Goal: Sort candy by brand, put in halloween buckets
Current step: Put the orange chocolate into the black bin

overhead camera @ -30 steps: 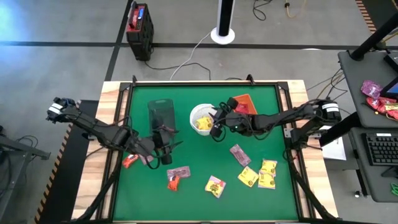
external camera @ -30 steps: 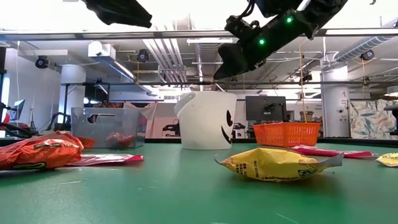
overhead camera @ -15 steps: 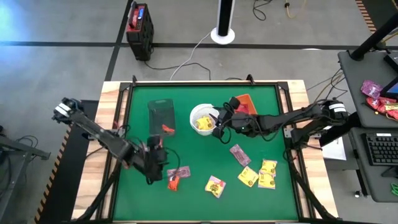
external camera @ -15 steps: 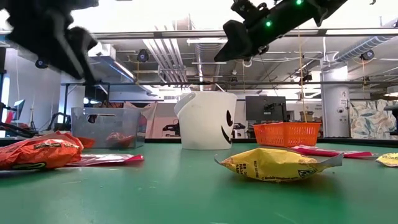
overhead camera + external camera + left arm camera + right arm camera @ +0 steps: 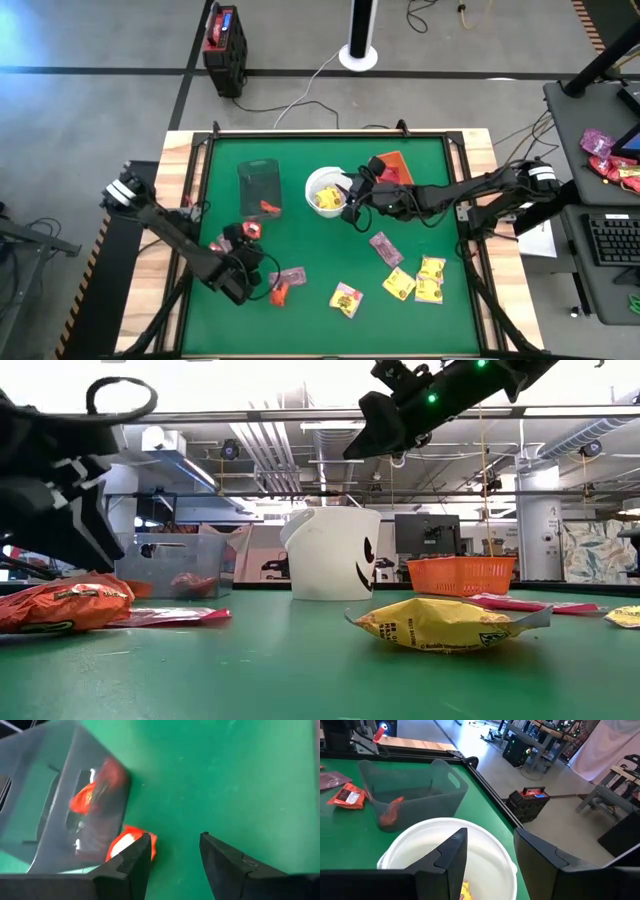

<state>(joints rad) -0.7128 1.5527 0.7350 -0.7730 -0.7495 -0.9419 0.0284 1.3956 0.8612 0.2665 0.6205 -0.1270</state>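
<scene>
The left hand (image 5: 243, 262) hung low over the green bench (image 5: 310, 305), its fingers spread and holding nothing, beside a red-orange packet (image 5: 279, 292) and near the dark tub (image 5: 258, 187) that already held red candy. The right hand (image 5: 487, 865) hovered spread over the white bucket (image 5: 325, 190), with yellow candy inside. A good pick would probably call for centring the left fingers over one red-orange packet, clear of the pink packet (image 5: 292, 274) touching it.

A grey floor (image 5: 90, 110) with dark taped lines surrounds the wood-edged table (image 5: 176, 160). A red-and-black box (image 5: 224, 45) and a white post base (image 5: 358, 52) stand behind it (cables trail between). Desks (image 5: 540, 740) and ceiling pipes (image 5: 270, 445) fill the room.
</scene>
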